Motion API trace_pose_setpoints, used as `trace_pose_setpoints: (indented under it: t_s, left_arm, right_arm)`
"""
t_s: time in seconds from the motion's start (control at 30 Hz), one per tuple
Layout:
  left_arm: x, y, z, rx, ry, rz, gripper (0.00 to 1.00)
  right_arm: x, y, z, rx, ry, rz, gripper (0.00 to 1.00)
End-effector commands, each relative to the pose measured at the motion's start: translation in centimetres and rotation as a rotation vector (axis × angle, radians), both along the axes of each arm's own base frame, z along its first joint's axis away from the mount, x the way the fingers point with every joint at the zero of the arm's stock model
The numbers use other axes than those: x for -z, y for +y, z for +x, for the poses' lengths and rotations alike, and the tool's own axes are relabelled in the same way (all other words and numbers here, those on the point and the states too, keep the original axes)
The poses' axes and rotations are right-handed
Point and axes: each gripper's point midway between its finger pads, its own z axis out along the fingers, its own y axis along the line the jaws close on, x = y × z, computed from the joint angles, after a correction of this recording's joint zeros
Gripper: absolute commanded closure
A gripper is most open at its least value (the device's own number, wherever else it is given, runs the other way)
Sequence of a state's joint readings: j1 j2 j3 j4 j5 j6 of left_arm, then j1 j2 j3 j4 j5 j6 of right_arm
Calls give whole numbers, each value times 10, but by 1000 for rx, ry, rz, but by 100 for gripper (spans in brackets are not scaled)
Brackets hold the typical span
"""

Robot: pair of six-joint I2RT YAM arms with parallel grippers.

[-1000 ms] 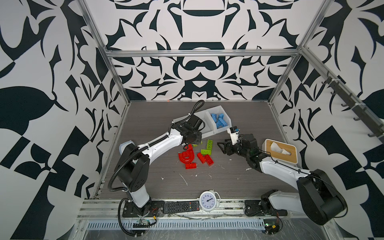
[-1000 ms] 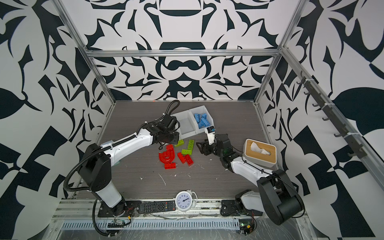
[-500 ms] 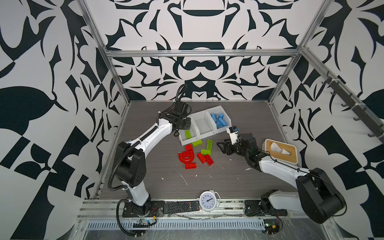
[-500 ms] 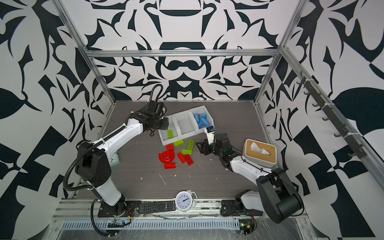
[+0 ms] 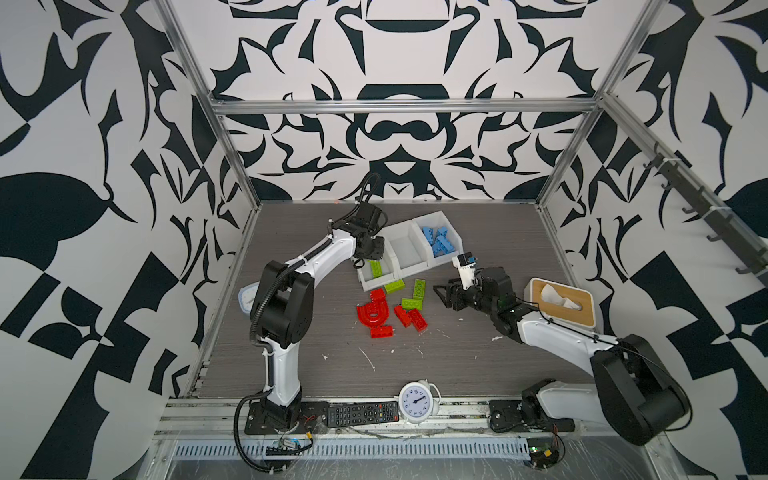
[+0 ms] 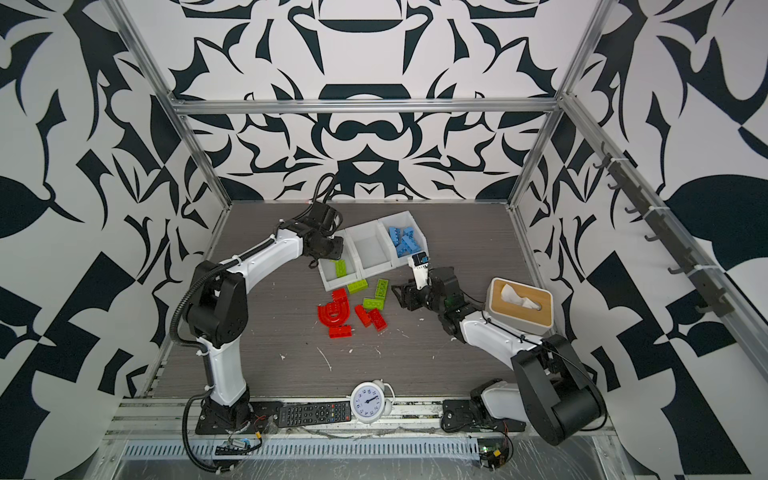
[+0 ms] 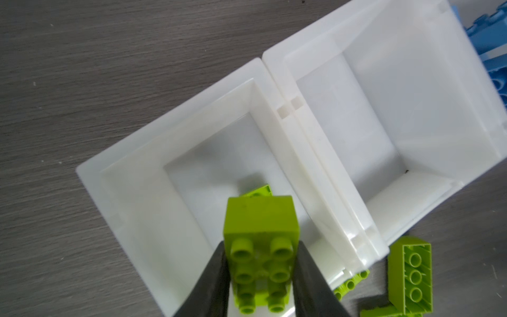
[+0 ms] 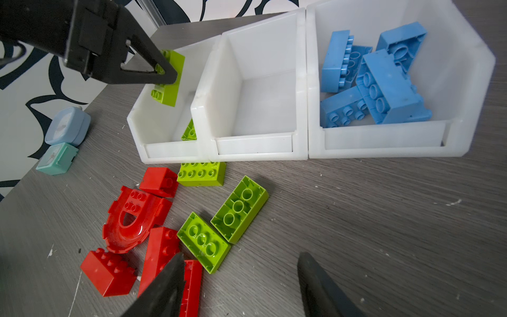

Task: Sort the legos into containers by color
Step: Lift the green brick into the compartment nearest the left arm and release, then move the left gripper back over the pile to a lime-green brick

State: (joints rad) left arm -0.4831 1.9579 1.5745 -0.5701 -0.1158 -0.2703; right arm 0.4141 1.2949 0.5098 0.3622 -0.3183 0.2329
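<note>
Right wrist view — three loose green legos (image 8: 239,208), left gripper (image 8: 167,78) pinching one green brick (image 8: 171,92), right gripper (image 8: 241,256) spread.

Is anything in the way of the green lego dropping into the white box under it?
No, nothing visible is in the way. The left end effector holds the green lego right over the open-topped end bin. Only one other green lego lies on the bin's floor, with room beside it.
</note>
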Motion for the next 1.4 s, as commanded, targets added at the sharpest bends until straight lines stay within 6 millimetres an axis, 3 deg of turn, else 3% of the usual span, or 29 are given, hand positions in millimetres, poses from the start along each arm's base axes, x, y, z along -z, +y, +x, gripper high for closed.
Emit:
trace_pose_setpoints:
  t_s: [0.0,0.33,0.53,0.73,0.9,1.1,1.37]
  left_arm:
    - [4,7,6,-16,9,16,63]
    - [11,10,3,-27,19,8,45]
    - [-12,8,-3,-16,-5,-31,40]
    - [-47,-9,-37,30,-37,-102,39]
    - [-57,-37,-78,107,-31,-111,38]
    - [-44,-86,-114,204,2,-101,34]
    - [-12,-112,-119,230,48,-45,32]
  right_arm:
    - [-26,4,7,-5,-78,18,32]
    - [-26,6,7,-10,-74,19,32]
    - [-25,5,7,-7,-74,15,32]
    - [-32,-17,11,114,-128,-16,31]
    - [-39,-42,11,238,-188,-39,31]
    - [-43,-51,10,284,-213,-45,30]
    - [-42,-52,10,285,-214,-50,30]
